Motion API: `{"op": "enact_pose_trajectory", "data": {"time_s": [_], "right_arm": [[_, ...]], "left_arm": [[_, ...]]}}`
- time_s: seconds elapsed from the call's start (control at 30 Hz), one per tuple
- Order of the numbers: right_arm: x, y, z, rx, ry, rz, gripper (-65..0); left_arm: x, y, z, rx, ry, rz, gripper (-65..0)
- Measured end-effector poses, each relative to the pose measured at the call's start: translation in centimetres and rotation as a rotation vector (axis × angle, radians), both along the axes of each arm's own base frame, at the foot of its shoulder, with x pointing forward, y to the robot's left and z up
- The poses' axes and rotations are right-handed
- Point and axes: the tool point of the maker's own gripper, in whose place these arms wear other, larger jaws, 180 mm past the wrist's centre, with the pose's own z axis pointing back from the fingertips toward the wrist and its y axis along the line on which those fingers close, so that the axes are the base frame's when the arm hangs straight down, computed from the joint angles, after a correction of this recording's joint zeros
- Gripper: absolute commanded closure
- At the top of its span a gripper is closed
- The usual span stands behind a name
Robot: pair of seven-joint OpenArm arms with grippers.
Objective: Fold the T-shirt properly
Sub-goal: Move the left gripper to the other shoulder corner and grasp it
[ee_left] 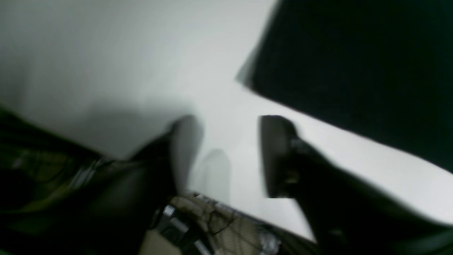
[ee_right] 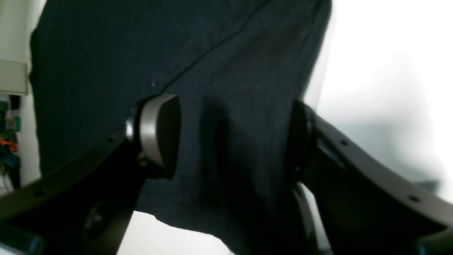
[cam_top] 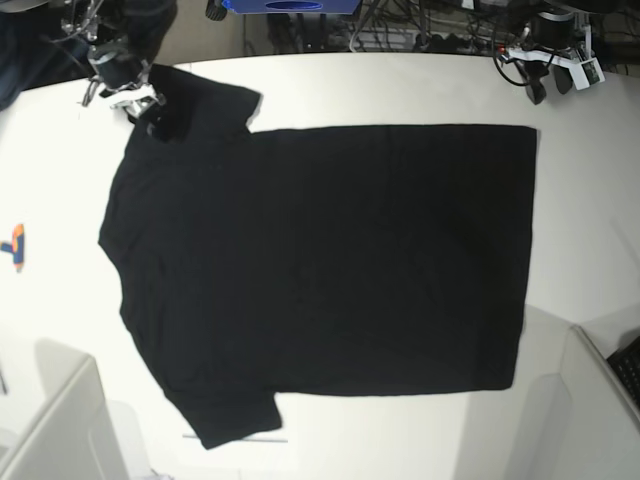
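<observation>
The black T-shirt lies flat on the white table, plain side up; no print shows. Its sleeves point to the left side, its hem to the right. My right gripper is open over the far left sleeve. In the right wrist view its fingers straddle the sleeve cloth without closing on it. My left gripper is open at the far right, just beyond the shirt's hem corner. In the left wrist view it hovers over bare table, with the shirt corner to its upper right.
A small orange and blue object lies at the table's left edge. White panels stand at the front left and front right. Cables and gear crowd the space behind the table.
</observation>
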Motion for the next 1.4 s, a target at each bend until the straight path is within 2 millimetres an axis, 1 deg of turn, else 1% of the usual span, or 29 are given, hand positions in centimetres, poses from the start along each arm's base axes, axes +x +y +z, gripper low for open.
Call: {"op": "enact_pose_trajectory", "data": {"time_s": [0.03, 0.1, 0.2, 0.27, 0.3, 0.33, 0.4, 0.43, 0.5, 0.63, 0.7, 0.77, 0.83, 0.9, 0.93, 1.0, 1.17, 1.27, 1.4], "right_arm": [[0.1, -0.1, -0.1, -0.001, -0.005, -0.006, -39.6], [0.7, -0.2, -0.1, 0.001, -0.014, -0.010, -39.3], [0.7, -0.2, -0.1, 0.000, -0.014, -0.010, -39.0], [0.7, -0.2, -0.1, 0.000, -0.015, -0.011, -38.6], [0.7, -0.2, -0.1, 0.000, -0.015, -0.010, -36.6], [0.7, -0.2, -0.1, -0.002, -0.013, -0.010, -33.6], [0.4, -0.4, -0.4, -0.009, 0.002, -0.012, -23.1], [0.2, -0.5, -0.7, -0.011, 0.015, -0.015, -16.4], [-0.3, -0.2, -1.1, -0.009, 0.043, -0.004, 0.0], [-0.5, -0.3, -1.3, -0.006, 0.052, -0.008, 0.0], [-0.5, -0.3, -1.3, -0.006, 0.053, -0.008, 0.0], [-0.5, -0.2, -1.3, -0.005, 0.053, -0.007, 0.0], [-0.6, -0.2, -1.3, -0.004, 0.054, -0.006, 0.0], [-0.6, -0.2, -1.3, -0.004, 0.054, -0.006, 0.0], [-0.6, -0.2, -1.3, -0.004, 0.054, -0.007, 0.0], [-0.6, -0.2, -1.3, -0.004, 0.054, -0.007, 0.0], [-0.8, -0.1, -1.3, 0.001, 0.056, -0.010, 0.0], [-0.8, -0.1, -1.3, 0.002, 0.056, -0.010, 0.0], [-0.8, -0.1, -1.3, 0.003, 0.055, -0.009, 0.0]], "left_arm": [[0.2, -0.6, 0.0, -0.022, -0.014, -0.019, -38.5], [0.7, -2.0, 0.2, -0.091, -0.050, -0.055, -38.8], [0.8, -2.2, 0.1, -0.159, -0.084, -0.018, -38.8], [0.3, -1.6, -0.4, -0.187, -0.082, 0.019, -38.8], [-0.1, -1.0, -0.7, -0.196, -0.080, 0.042, -38.8], [-0.4, -0.5, -0.9, -0.198, -0.078, 0.067, -38.8], [-0.4, -0.1, -1.3, -0.212, -0.083, 0.093, -38.8], [-0.3, 0.0, -1.4, -0.217, -0.085, 0.097, -38.8], [-0.1, 0.0, -1.6, -0.225, -0.091, 0.099, -39.0], [0.0, 0.4, -2.0, -0.227, -0.091, 0.118, -39.5], [0.5, 0.6, -2.3, -0.230, -0.099, 0.125, -39.5], [1.4, 0.2, -2.6, -0.252, -0.092, 0.115, -39.2], [2.1, -0.7, -3.3, -0.295, -0.058, 0.095, -39.0], [2.8, -1.0, -4.0, -0.326, -0.038, 0.096, -39.0], [2.9, -0.9, -4.1, -0.335, -0.037, 0.108, -39.0], [3.2, 0.1, -4.1, -0.347, -0.060, 0.161, -39.0], [2.8, 2.3, -4.0, -0.369, -0.059, 0.257, -39.0], [3.5, 2.3, -4.0, -0.387, -0.053, 0.252, -39.0], [4.9, 1.7, -3.9, -0.410, -0.063, 0.233, -39.0]]}}
